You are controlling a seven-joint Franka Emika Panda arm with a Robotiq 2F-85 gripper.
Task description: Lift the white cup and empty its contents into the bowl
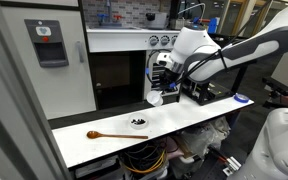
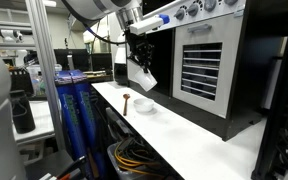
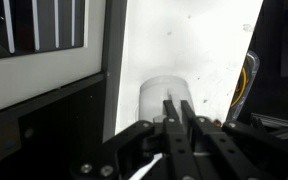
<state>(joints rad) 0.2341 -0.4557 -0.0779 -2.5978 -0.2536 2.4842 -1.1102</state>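
The claw [image 3: 174, 112] was clenched on the rim of the white cup [image 1: 155, 98], holding it tilted in the air near the bowl [image 1: 138, 124], where dark bits [image 1: 138, 122] already lay. Whether the cup hung squarely over the bowl could not be told; if it hung off-centre, leftover bits could have scattered onto the desk [image 1: 199, 112], and the thin pinch might have slipped.

The bowl [image 1: 144, 126] is set on the counter [image 1: 189, 116], with small bits [image 1: 138, 122] lying in it and the spoon [image 1: 96, 134] laid beside it. The cup [image 1: 155, 98] is held clear of the counter, near the bowl, before the oven [image 2: 204, 65].
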